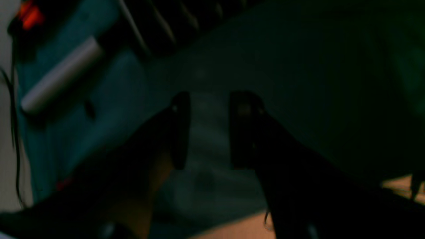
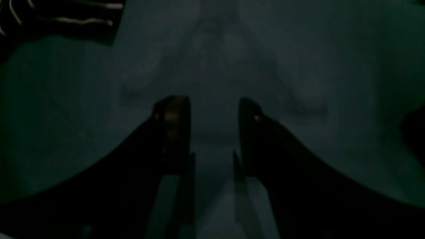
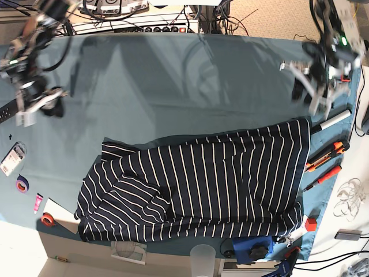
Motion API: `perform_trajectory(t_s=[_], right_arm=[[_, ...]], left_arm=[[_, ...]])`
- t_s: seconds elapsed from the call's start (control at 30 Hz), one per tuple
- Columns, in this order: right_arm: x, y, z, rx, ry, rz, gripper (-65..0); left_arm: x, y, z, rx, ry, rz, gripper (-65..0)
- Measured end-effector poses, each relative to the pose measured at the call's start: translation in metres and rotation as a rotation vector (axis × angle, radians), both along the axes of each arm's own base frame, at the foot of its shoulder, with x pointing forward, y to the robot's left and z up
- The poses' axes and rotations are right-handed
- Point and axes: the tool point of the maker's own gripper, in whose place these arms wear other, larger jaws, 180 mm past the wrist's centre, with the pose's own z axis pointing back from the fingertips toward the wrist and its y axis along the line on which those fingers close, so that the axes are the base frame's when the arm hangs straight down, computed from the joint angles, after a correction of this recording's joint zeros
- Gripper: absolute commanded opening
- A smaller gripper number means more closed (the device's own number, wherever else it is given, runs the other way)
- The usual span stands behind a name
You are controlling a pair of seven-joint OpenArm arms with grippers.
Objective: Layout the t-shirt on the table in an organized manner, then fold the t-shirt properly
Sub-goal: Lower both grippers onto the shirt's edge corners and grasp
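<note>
**Shirt half-spread, both arms clear**

The t-shirt [image 3: 196,190], soft navy knit with thin white stripes, lies rumpled on the table [image 3: 173,86], well below both sets of fingers. Left gripper [image 1: 209,129] and right gripper [image 2: 214,129] hover parted, holding nothing. Likely risk: pinching the teal cloth beneath along with the limp fabric, dragging creases

The t-shirt [image 3: 202,190] is soft, striped cloth. Under it, the table [image 3: 173,86] wears smooth, matt teal cloth.
</note>
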Motion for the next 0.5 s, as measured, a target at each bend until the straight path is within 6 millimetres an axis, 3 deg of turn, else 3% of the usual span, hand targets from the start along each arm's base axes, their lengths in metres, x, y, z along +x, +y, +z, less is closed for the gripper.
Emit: perform_trajectory(t_s=[0.13,0.2,0.33,0.5], right_arm=[[0.016,0.025,-0.030,0.039,0.022,0.025,-40.8],[0.033,0.037,-0.039,0.090,0.004,0.023,-40.8],[0.074,0.051,-0.045,0.184,-0.029,0.029,-40.8],[0.104,0.060,-0.045,0.264,-0.015,0.020,-40.8]], left_arm=[[-0.006,0.007,-0.005,0.044,0.023,0.006,-46.6],[-0.006,0.011,-0.003,0.047,0.018,0.019,-46.6],[-0.005,0.034,0.005,0.079,-0.012,0.078,-46.6],[-0.008,0.061,0.014,0.108,-0.032,0.152,-46.6]])
